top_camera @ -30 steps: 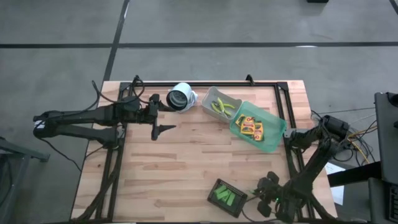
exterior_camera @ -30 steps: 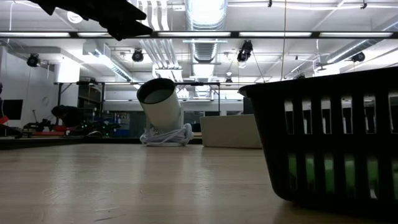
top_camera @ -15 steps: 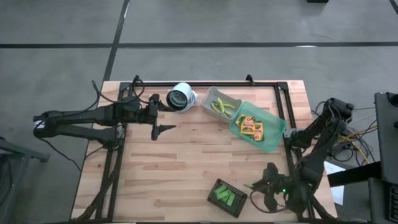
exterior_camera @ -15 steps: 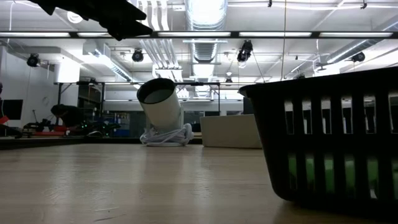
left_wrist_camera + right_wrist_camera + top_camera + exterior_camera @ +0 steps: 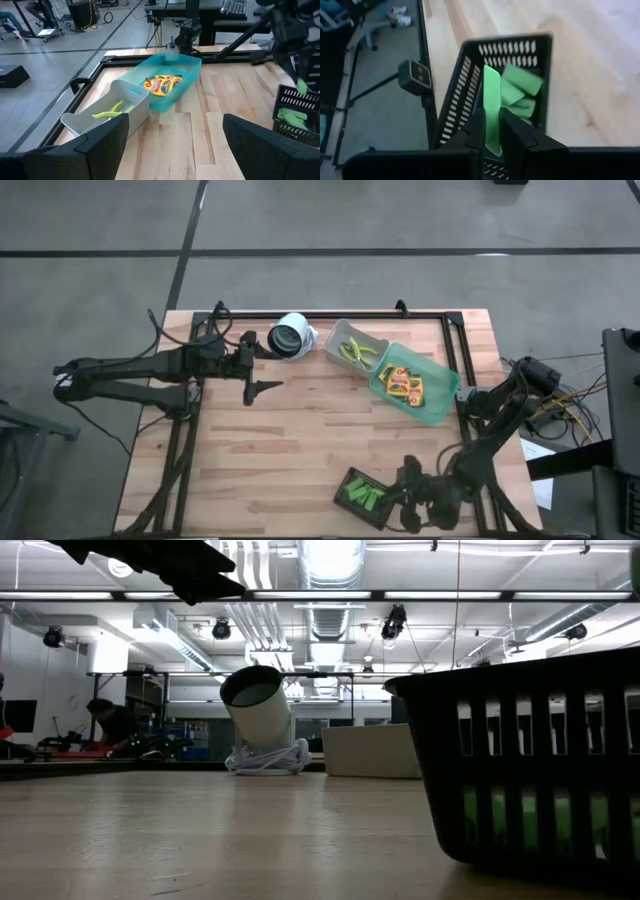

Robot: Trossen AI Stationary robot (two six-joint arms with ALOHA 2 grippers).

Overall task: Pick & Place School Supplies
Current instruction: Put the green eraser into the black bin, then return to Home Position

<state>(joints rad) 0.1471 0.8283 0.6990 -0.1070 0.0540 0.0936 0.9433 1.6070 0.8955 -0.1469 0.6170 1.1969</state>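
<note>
Two arms are over the table (image 5: pixel 300 440). Right gripper (image 5: pixel 492 142) is clenched on a green block (image 5: pixel 491 110), hanging just above the dark tray (image 5: pixel 365 496) at the near right edge, where more green blocks (image 5: pixel 520 90) lie. Left gripper (image 5: pixel 262 388) waits released, jaws wide, near the far left. Yellow packs (image 5: pixel 404 384) sit in the green bin (image 5: pixel 440 405); yellow-handled tools (image 5: pixel 357 352) lie in the grey bin (image 5: pixel 335 335) touching it. A white cylinder (image 5: pixel 289 337) leans beside the grey bin
</note>
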